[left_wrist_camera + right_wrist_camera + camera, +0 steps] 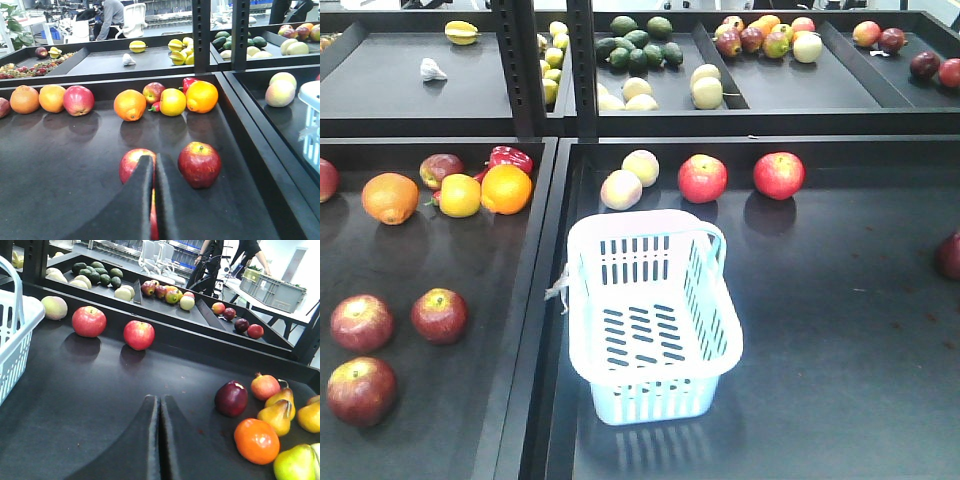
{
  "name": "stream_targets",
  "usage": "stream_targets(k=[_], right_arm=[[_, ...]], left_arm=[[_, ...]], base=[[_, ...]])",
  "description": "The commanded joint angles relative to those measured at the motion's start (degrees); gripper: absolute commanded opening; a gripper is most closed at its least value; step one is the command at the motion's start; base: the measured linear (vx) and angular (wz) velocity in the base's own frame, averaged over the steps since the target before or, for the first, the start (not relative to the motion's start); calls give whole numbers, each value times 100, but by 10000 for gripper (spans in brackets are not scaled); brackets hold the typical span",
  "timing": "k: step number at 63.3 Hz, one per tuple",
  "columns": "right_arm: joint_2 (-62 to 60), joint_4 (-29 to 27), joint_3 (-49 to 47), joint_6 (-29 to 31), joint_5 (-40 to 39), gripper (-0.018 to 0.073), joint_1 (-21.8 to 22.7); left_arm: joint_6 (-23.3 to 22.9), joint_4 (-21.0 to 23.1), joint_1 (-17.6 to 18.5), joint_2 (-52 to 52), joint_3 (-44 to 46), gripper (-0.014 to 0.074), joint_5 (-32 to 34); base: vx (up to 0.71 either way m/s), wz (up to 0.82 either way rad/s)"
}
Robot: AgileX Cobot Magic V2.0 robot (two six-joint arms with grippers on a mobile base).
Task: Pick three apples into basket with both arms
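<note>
**Apples in the left tray, basket in the right**

Left gripper [154, 162]: jaws pressed together, gripping nothing. The left tray [460, 440] holds the three apples [439, 315] near its front, with oranges [506, 189] behind. The basket [655, 402] stands upright in the right tray [840, 350], apart from them, with two red apples [702, 178] behind it. Right gripper [159, 401]: jaws likewise closed on nothing.

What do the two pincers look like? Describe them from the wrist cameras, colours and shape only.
The left pincer and right pincer look alike: two matte black flat fingers each, broad at the base and curving up to narrow tips. No markings or cables show in these views.
</note>
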State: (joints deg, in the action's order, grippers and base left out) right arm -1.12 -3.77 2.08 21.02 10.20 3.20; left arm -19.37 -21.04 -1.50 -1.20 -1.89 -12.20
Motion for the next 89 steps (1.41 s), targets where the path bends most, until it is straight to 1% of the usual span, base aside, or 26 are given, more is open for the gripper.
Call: stream_targets(k=[1, 89], right_arm=[[0, 28, 8, 40, -430, -3, 28], [0, 28, 8, 40, -416, -3, 28]], left_arm=[[-33, -17, 20, -80, -55, -6, 419], [-33, -17, 20, -80, -55, -6, 419]], base=[[7, 5], [4, 2]])
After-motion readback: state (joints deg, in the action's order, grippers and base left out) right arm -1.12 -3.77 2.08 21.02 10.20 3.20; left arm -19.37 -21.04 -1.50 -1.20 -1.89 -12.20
